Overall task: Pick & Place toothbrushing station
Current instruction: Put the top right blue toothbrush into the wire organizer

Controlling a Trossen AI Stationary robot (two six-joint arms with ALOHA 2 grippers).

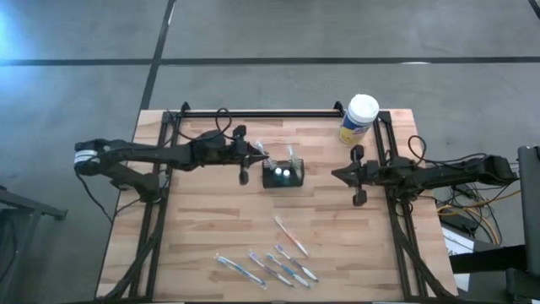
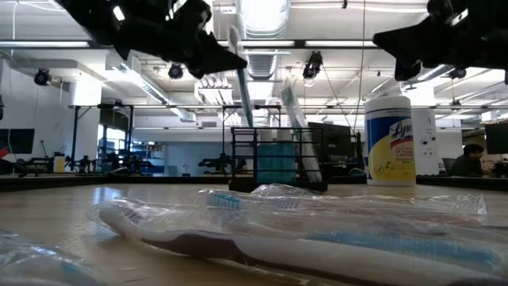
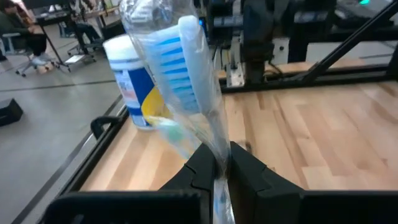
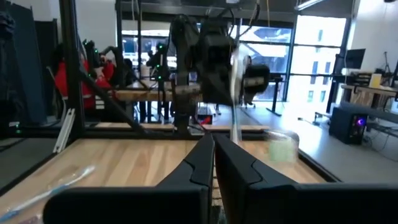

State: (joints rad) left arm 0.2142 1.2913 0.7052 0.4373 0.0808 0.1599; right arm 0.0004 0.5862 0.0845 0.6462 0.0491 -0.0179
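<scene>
The caddy (image 1: 283, 175) stands upright, long axis between both arms.

An open-plan robotics lab or industrial workshop is shown: a butcher-block wooden table (image 1: 202, 219) framed by black metal rails is set on a grey concrete floor marked with dark lines (image 1: 278, 61). In the low view, long rows of fluorescent ceiling lights (image 2: 63, 44), exposed white ducts and black metal racks (image 2: 87, 131) are seen behind the table. Further workbenches, a rolling office chair (image 3: 28, 50), a seated person (image 2: 468, 159) at a desk and large bright windows (image 4: 317, 68) are visible beyond.
</scene>
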